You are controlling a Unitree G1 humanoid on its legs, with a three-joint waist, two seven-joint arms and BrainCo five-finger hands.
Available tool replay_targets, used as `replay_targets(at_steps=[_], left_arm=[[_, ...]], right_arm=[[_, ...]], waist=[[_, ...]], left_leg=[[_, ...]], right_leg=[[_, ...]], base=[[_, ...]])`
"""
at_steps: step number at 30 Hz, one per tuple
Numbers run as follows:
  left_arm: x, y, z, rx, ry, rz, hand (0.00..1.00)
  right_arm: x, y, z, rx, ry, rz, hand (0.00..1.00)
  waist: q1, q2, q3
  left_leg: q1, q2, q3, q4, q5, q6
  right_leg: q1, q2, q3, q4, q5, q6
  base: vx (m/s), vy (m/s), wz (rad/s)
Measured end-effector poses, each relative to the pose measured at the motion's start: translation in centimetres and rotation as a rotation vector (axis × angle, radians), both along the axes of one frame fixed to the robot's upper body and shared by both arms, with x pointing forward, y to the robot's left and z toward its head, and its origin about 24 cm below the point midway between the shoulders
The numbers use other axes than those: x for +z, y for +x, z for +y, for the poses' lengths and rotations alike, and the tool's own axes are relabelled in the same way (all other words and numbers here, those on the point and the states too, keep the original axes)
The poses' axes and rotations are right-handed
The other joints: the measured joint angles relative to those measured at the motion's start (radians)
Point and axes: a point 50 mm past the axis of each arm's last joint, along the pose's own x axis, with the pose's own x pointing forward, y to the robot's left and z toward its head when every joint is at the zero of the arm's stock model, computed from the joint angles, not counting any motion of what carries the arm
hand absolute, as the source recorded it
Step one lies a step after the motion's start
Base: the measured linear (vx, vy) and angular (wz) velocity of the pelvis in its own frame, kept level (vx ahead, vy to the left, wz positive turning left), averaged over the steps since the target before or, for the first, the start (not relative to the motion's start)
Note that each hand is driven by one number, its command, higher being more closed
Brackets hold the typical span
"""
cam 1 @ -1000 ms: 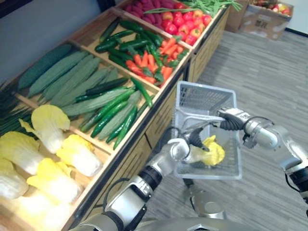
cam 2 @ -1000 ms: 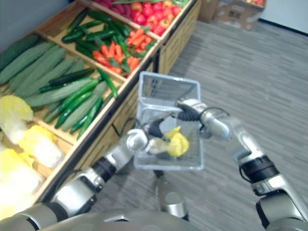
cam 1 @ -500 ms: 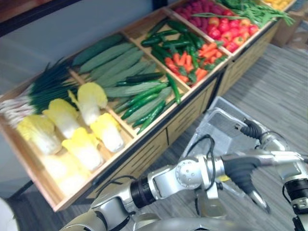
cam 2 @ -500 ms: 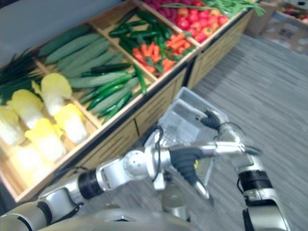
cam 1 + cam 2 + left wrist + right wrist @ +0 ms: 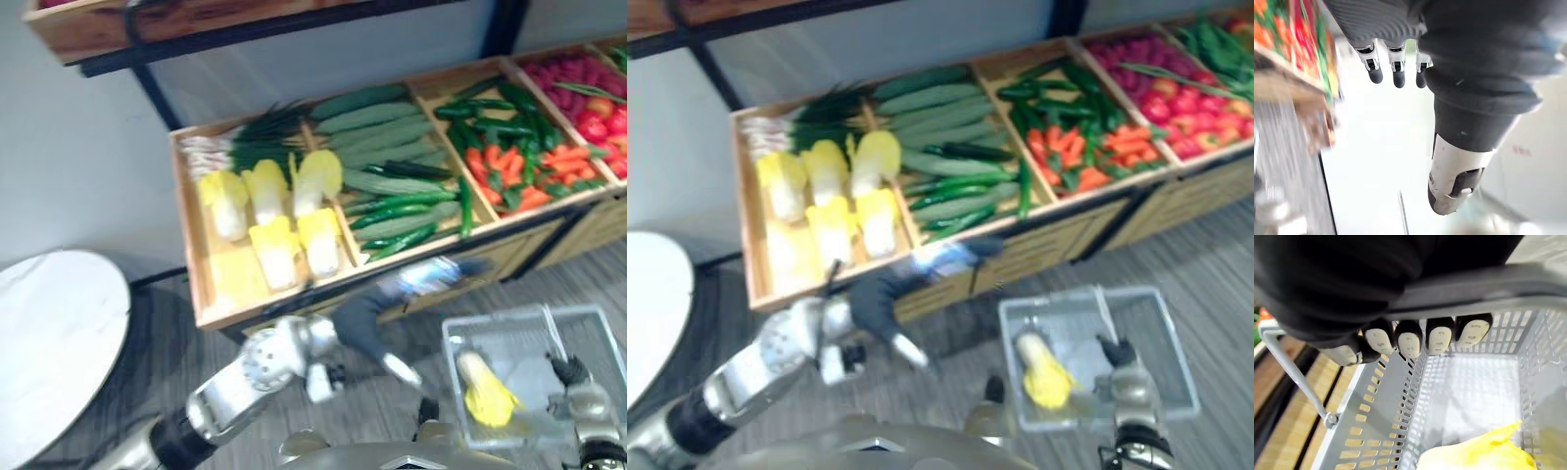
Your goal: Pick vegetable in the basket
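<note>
A grey plastic basket (image 5: 495,315) hangs low in front of the wooden stand, with one yellow napa cabbage (image 5: 486,394) lying inside it. My right hand (image 5: 572,376) is at the basket's near side; in the right wrist view its fingers (image 5: 1440,337) curl round the grey handle (image 5: 1464,284), above the basket wall (image 5: 1381,396) and the cabbage (image 5: 1479,453). My left hand (image 5: 364,325) is out in the air left of the basket, in front of the stand's lower edge. Its fingers (image 5: 1399,66) are straight, the thumb stands apart, and it holds nothing.
The wooden stand (image 5: 196,264) holds more napa cabbages (image 5: 279,220), green onions (image 5: 257,149), long cucumbers and gourds (image 5: 387,181), carrots with green peppers (image 5: 505,162) and red produce (image 5: 598,117). A white round table (image 5: 54,333) stands at the left. A dark-framed shelf (image 5: 245,20) hangs above.
The whole picture has swung left, so the camera moved. My left hand has come out of the basket and gone left toward the stand, leaving the cabbage inside. The right hand still holds the handle.
</note>
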Motion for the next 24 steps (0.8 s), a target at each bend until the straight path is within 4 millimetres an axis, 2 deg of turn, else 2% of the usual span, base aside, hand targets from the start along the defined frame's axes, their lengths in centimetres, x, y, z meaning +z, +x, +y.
replay_targets(at_steps=[2,3,4,7,8,10,12,14,16,17,20,24], left_arm=[[-1.0,0.7,3.7,0.221,-0.019,0.068,0.00],[-1.2,0.8,4.1,0.245,-0.025,0.079,0.00],[-1.9,1.2,5.9,0.373,-0.063,0.117,0.00],[-3.2,1.6,10.2,0.784,-0.238,0.159,0.00],[-3.8,1.4,11.9,0.933,-0.251,0.164,0.00],[-5.1,0.8,14.2,1.136,-0.247,0.193,0.00],[-8.3,-0.4,17.5,1.389,-0.255,0.333,0.00],[-10.2,-1.3,18.8,1.486,-0.238,0.424,0.00],[-13.4,-3.1,20.3,1.604,-0.205,0.578,0.00],[-14.1,-3.6,20.6,1.629,-0.199,0.616,0.00],[-18.1,-7.0,22.2,1.773,-0.154,0.835,0.00],[-23.7,-12.7,21.5,1.912,-0.105,1.203,0.00]], right_arm=[[-1.0,-2.2,-0.1,-0.077,0.029,0.058,1.00],[-1.1,-2.4,-0.1,-0.081,0.031,0.067,1.00],[-1.5,-3.6,0.0,-0.104,0.040,0.098,1.00],[-3.0,-6.8,1.4,-0.247,0.114,0.109,1.00],[-3.6,-7.7,2.3,-0.291,0.143,0.115,1.00],[-4.2,-8.3,3.2,-0.324,0.175,0.113,1.00],[-4.7,-8.9,4.2,-0.356,0.210,0.111,1.00],[-4.8,-9.2,4.5,-0.361,0.216,0.116,1.00],[-4.8,-9.0,4.6,-0.356,0.217,0.107,1.00],[-4.7,-9.0,4.6,-0.352,0.216,0.104,1.00],[-4.7,-8.4,5.0,-0.332,0.221,0.085,1.00],[-4.9,-8.2,5.6,-0.326,0.231,0.084,1.00]], waist=[[0.011,-0.006,-0.002],[0.012,-0.007,-0.002],[0.027,-0.011,-0.002],[0.028,-0.027,-0.005],[0.029,-0.036,-0.013],[0.027,-0.046,-0.019],[0.025,-0.062,-0.029],[0.025,-0.069,-0.035],[0.019,-0.070,-0.039],[0.018,-0.070,-0.040],[0.000,-0.069,-0.049],[-0.007,-0.066,-0.063]], left_leg=[[-0.016,-0.023,-0.047,-0.051,0.039,0.003],[-0.016,-0.026,-0.051,-0.059,0.044,0.002],[-0.017,-0.035,-0.069,-0.094,0.069,0.004],[-0.029,-0.045,-0.142,-0.155,0.125,0.012],[-0.029,-0.047,-0.160,-0.170,0.140,0.012],[-0.028,-0.045,-0.174,-0.182,0.149,0.011],[-0.026,-0.040,-0.191,-0.187,0.156,0.010],[-0.026,-0.041,-0.193,-0.198,0.160,0.010],[-0.026,-0.044,-0.197,-0.202,0.159,0.006],[-0.025,-0.045,-0.198,-0.204,0.160,0.007],[-0.016,-0.046,-0.197,-0.229,0.168,0.009],[0.001,-0.043,-0.184,-0.252,0.173,0.004]], right_leg=[[0.002,-0.011,-0.042,-0.014,-0.002,-0.001],[0.002,-0.012,-0.046,-0.016,-0.002,-0.001],[0.002,-0.013,-0.064,-0.022,-0.002,-0.001],[0.017,-0.012,-0.130,-0.027,-0.012,0.000],[0.021,-0.008,-0.145,-0.026,-0.018,-0.002],[0.023,-0.002,-0.157,-0.023,-0.024,-0.004],[0.032,0.005,-0.173,-0.023,-0.029,-0.012],[0.031,0.005,-0.176,-0.023,-0.031,-0.013],[0.032,0.001,-0.178,-0.023,-0.037,-0.022],[0.032,0.001,-0.178,-0.023,-0.037,-0.022],[0.033,0.005,-0.179,-0.035,-0.038,-0.021],[0.035,0.016,-0.168,-0.053,-0.038,-0.021]], base=[[0.03,-0.032,0.69],[0.02,-0.019,0.46],[0.03,-0.028,0.48],[0.04,-0.032,0.65],[0.04,-0.012,0.50],[0.02,-0.009,0.25],[0.00,-0.016,0.16],[-0.02,-0.001,0.05],[-0.02,0.014,0.06],[0.00,0.000,0.00],[0.00,-0.002,-0.02],[0.03,-0.004,-0.11]])
